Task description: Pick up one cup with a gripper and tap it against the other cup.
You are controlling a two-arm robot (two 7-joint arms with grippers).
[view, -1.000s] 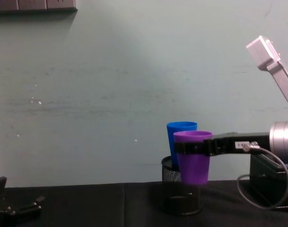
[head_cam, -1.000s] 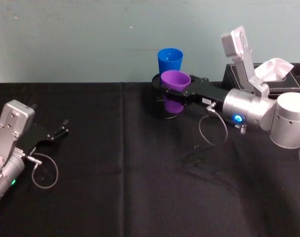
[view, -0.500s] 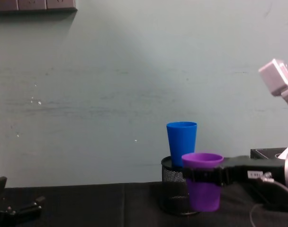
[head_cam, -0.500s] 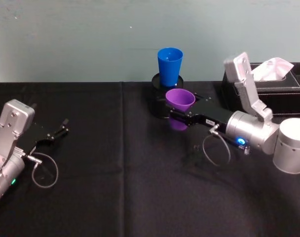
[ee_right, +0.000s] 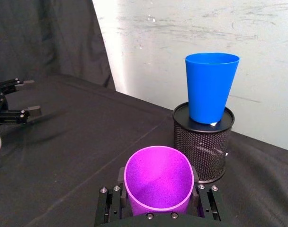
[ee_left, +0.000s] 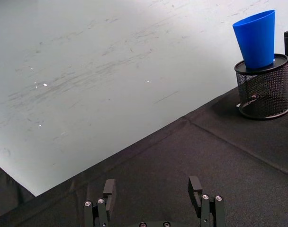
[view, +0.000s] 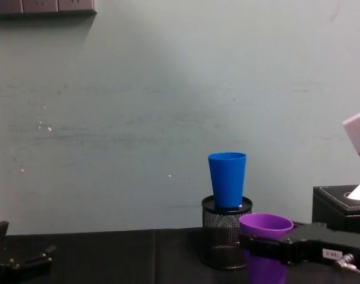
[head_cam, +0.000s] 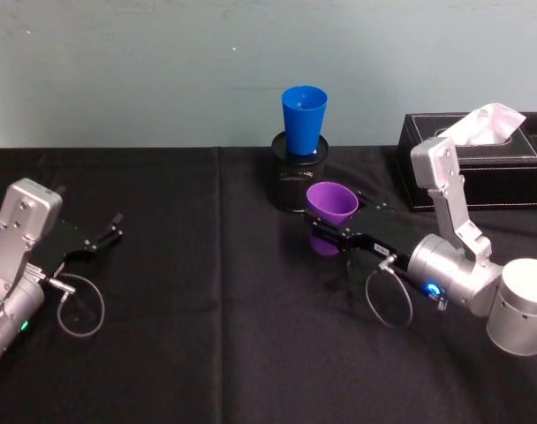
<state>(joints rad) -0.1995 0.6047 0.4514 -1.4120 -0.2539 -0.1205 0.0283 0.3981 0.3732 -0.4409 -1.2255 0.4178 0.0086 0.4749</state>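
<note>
The purple cup point(head_cam: 330, 203) is upright in my right gripper point(head_cam: 327, 230), which is shut on its sides low over the black tablecloth. In the right wrist view the purple cup point(ee_right: 158, 182) sits between the jaws of the right gripper point(ee_right: 158, 204). The blue cup point(head_cam: 304, 117) stands upright on top of a black mesh pen holder point(head_cam: 293, 184), behind and slightly left of the purple cup, with a clear gap between them. From the chest, the purple cup point(view: 266, 228) is below and right of the blue cup point(view: 227, 178). My left gripper point(head_cam: 109, 232) rests open at the far left.
A black tissue box point(head_cam: 480, 168) with a white tissue lies at the back right, beside the pen holder point(view: 222, 239). The left wrist view has the open left gripper point(ee_left: 152, 188) over bare black cloth, with the blue cup point(ee_left: 256, 39) far off. A pale wall stands behind the table.
My right gripper has carried the purple cup down and back toward me, away from the blue cup it was beside. The left arm has not moved.
</note>
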